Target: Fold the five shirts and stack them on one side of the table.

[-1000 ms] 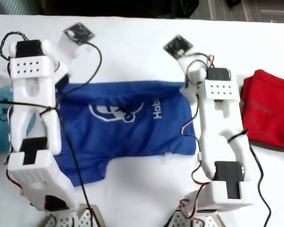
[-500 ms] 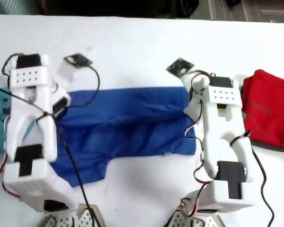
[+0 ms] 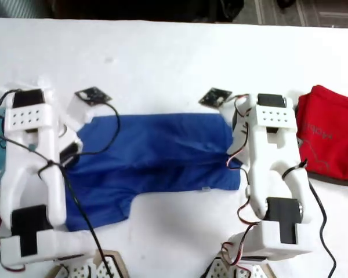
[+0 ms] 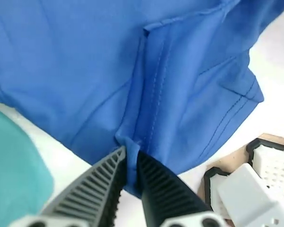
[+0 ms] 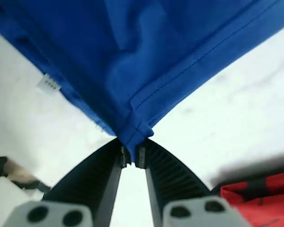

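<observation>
High view shows the blue shirt (image 3: 162, 150) lying across the middle of the table (image 3: 162, 58), between the two arms, with one sleeve (image 3: 107, 208) sticking out on the near side. The left jaws are pressed together on a bunched fold of the fabric at the shirt's left end, close to a seam. The right jaws pinch a hemmed corner at its right end, so both ends are held. I judge that the step in hand is the long fold of this shirt, with the far edge to be laid over the near one. The next move calls for both arms to carry their ends evenly, so the cloth does not twist, and to release only when the edges meet. A red shirt (image 3: 325, 139), compact and probably already folded, lies just beside the right arm (image 3: 272, 162). A teal shirt (image 4: 14, 165) lies beside the left end.
</observation>
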Motion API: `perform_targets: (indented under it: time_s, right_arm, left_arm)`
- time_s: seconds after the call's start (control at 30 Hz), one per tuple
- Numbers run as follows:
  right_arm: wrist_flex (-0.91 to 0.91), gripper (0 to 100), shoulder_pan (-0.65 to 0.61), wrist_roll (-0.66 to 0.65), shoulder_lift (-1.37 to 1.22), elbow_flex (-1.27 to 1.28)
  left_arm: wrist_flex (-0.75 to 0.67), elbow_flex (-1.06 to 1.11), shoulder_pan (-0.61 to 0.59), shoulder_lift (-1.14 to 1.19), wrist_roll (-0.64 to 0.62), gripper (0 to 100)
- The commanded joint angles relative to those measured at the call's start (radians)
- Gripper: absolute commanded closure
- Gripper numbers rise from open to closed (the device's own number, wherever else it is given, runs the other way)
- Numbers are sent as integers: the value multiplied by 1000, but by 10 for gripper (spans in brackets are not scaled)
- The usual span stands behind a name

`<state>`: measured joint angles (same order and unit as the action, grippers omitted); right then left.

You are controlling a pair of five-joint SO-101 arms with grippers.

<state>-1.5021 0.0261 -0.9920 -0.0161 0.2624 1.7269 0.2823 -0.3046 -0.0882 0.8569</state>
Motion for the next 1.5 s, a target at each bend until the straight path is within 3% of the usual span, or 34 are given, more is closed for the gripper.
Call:
perform_targets:
  time_s: [0.0, 0.3, 0.6, 0.7, 0.8, 0.97, 1.13, 1.33, 1.47]
  right_arm:
    - [-44, 981, 12, -18, 15, 2]
    - [-113, 981, 12, -58, 15, 2]
    - [-148, 981, 30, -103, 15, 2]
    - [-185, 972, 21, -115, 15, -5]
    - [-214, 884, 27, -203, 22, -5]
    - [-216, 679, 53, -222, 122, -5]
    - [-216, 653, 48, -218, 242, -5]
    - [-205, 657, -84, -21, 308, -6]
    - [-182, 798, -292, 160, 306, -3]
  left_arm:
    - [2, 44, -10, -91, 21, 979]
    - [3, 192, -13, -188, 77, 978]
    - [37, 192, -88, -189, 184, 976]
    - [55, 195, -87, -189, 201, 918]
    - [57, 193, -88, -191, 198, 853]
    - [58, 192, -87, -191, 199, 849]
    - [58, 180, -93, -213, 180, 850]
    - [49, 40, -136, -409, 29, 854]
    - [-17, -23, -213, -532, -135, 937]
